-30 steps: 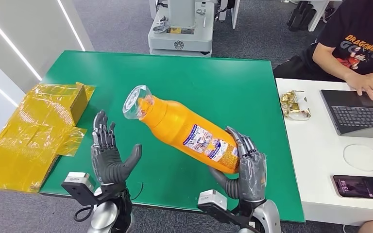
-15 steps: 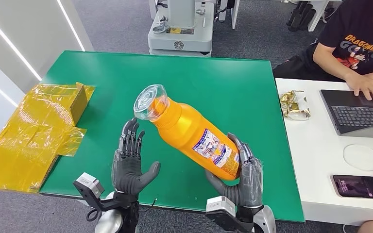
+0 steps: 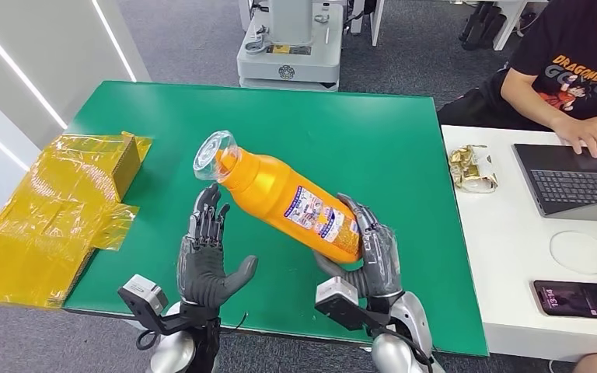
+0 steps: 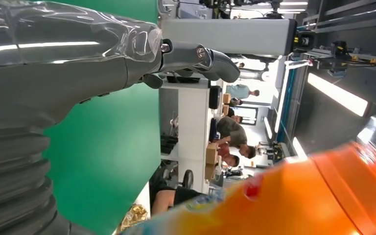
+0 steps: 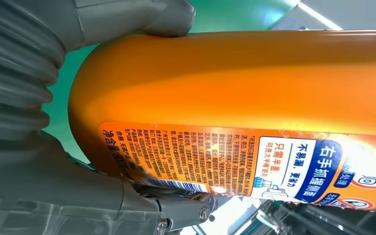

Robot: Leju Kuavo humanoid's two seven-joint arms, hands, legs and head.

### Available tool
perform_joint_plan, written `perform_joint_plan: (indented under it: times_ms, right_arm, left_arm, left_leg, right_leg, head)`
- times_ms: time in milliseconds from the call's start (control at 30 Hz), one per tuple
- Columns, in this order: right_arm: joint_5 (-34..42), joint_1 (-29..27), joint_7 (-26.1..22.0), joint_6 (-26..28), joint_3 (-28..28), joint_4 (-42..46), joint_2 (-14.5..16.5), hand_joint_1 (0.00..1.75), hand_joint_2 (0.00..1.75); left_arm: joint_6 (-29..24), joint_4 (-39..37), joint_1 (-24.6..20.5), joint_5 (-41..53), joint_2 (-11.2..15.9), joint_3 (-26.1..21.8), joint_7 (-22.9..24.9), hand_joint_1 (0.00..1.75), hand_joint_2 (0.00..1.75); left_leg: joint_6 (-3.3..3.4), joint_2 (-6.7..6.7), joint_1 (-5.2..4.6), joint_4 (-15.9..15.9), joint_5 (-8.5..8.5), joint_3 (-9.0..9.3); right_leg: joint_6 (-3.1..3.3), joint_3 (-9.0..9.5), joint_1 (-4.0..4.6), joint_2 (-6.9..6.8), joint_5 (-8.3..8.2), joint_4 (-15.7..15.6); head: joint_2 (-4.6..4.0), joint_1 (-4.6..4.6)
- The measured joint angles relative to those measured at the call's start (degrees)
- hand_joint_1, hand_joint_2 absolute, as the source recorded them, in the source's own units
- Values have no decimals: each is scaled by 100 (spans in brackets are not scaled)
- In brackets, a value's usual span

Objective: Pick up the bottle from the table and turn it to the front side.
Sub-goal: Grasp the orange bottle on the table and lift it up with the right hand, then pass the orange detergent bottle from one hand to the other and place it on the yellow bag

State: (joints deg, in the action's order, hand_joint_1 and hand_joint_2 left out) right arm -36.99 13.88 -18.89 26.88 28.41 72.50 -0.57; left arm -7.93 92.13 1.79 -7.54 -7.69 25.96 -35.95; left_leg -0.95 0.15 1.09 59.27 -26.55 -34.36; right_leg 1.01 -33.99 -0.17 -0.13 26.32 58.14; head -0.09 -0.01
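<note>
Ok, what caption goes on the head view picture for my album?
Right hand lifts an orange bottle over the green table; left hand open.

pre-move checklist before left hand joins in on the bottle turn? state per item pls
1. Right hand grips the orange bottle at its base end: ok.
2. Bottle lifted off the green table, tilted, clear cap up-left: ok.
3. Left hand holds nothing, fingers apart, beside the bottle, not touching: ok.
4. Front side facing the head view: cannot tell; a printed label faces up.
5. Yellow wrapped box apart from both hands: ok.
6. Grip firmness: cannot tell.
</note>
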Motion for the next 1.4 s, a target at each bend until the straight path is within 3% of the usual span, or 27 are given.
perform_joint_plan:
  times_ms: [267, 433, 967, 1400]
  right_arm:
    - [125, 670, -122, -553, 354, -1056, 185, 175, 175]
    - [194, 960, -296, -526, 543, -1617, 340, 175, 175]
    - [202, 1167, -314, -637, 822, -2032, 523, 175, 175]
    - [14, 1289, 8, -1090, 1060, -2240, 607, 175, 175]
  left_arm:
    - [389, 0, -113, -144, -10, -28, 118, 0, 175]
    - [600, 0, -116, -192, -14, -93, 155, 0, 175]
    - [693, -158, -197, -319, -24, -172, 248, 0, 175]
    - [-234, 77, -222, 789, 95, -696, -66, 0, 175]
  left_leg:
    - [-2, 1, 1, 0, 1, 1]
    - [-4, 0, 1, -1, 3, 1]
    - [-4, 1, 1, 0, 3, 1]
    - [-5, 1, 2, -1, 3, 2]
  right_leg:
    - [0, -1, 0, 1, 0, 2]
    - [0, -1, 0, 1, 0, 3]
    - [1, -1, 0, 2, -1, 2]
    - [1, -3, 1, 3, 0, 3]
  head:
    - [0, -1]
    - [0, 0]
    - [0, 0]
    - [0, 0]
